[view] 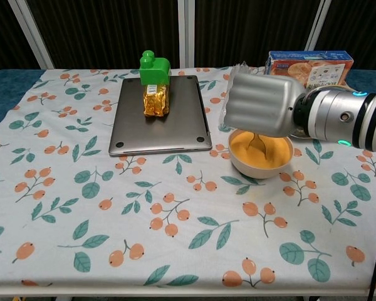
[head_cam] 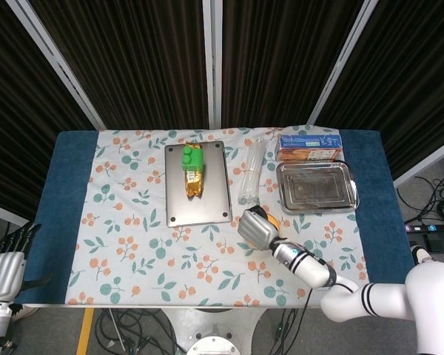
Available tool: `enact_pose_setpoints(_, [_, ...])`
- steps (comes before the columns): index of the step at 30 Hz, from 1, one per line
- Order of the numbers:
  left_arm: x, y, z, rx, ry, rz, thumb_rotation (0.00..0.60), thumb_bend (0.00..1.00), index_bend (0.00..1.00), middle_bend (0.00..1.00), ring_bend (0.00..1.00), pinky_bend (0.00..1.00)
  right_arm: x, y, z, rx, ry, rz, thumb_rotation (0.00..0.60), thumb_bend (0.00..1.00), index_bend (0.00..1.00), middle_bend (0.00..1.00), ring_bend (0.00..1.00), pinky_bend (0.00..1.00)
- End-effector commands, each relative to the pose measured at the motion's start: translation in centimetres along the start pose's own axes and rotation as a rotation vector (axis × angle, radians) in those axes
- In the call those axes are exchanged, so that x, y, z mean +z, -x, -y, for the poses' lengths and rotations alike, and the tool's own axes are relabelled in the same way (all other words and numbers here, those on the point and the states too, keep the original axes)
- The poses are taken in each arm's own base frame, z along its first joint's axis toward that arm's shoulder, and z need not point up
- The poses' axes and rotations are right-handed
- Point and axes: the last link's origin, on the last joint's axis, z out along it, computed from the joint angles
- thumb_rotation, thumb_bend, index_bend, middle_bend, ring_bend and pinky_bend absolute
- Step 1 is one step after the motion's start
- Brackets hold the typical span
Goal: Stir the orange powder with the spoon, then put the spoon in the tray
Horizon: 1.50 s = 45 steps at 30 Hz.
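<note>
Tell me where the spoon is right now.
In the chest view the spoon is at right of centre, its end dipped in the orange powder in the bowl, held from above by the right hand, just right of the laptop.

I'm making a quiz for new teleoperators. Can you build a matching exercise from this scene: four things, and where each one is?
Things:
1. spoon
2. gold packet
3. tray
4. snack box

Places:
A. on the closed laptop
B. at the table's far right edge
C. in the bowl of orange powder, held by the right hand
D. just in front of the snack box

Pairs: 1-C, 2-A, 3-D, 4-B
</note>
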Motion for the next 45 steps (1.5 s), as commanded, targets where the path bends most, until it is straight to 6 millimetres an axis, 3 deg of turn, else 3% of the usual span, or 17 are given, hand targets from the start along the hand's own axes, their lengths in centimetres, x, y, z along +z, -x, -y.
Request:
enact_pose_setpoints(1, [0.0,0.0,0.0,0.001,0.001,-0.001,0.6,0.04,0.1,0.12,0.1,0.13,-0.6,-0.2,-0.7,0.013,0.02,-0.009,0.6,0.44,0.79,0.96,0.93,1.0])
enact_pose_setpoints(13, [-0.1,-0.1,-0.1,0.0,0.001,-0.002,0.6,0.04,0.1,0.12,0.1,0.13,0.1,1.1,0.4,-0.12,-0.031,-0.002,0.6,0.44,0.8,0.96,0.93,1.0])
enact_pose_setpoints(19, [-0.3,-0.1,0.1,-0.002,-0.01,-0.002,0.6,0.04,0.1,0.12,0.1,0.13,0.4,2.2,-1.1,-0.229,-0.012,0.012,0.6,0.44,0.81,0.96,0.93,1.0])
enact_pose_setpoints(26, [-0.4,-0.1,0.2,-0.002,-0.01,-0.008,0.6,0.04,0.1,0.12,0.1,0.13,0.0,0.6,-2.1,-0.207,0.011,-0.031,0.6,0.44,0.81,0.96,0.93,1.0])
enact_pose_setpoints(32, [-0.3,-0.1,0.1,-0.002,-0.005,-0.009,0.6,0.04,0.1,0.12,0.1,0.13,0.4,-0.7,-0.9,-0.196,-0.025,-0.068,0.6,0.44,0.81,0.96,0.93,1.0])
enact_pose_setpoints(39, [-0.3,0.0,0.2,-0.005,-0.01,-0.001,0.6,0.04,0.1,0.12,0.1,0.13,1.2,-0.4,1.1,-0.225,-0.083,-0.061,0.6,0.44,0.82,0.96,0.93,1.0])
enact_pose_setpoints(45, [-0.4,0.1,0.2,-0.006,-0.009,-0.002,0.6,0.04,0.1,0.12,0.1,0.13,1.8,0.7,0.4,-0.276,-0.05,-0.038,0.6,0.45,0.86,0.97,0.93,1.0])
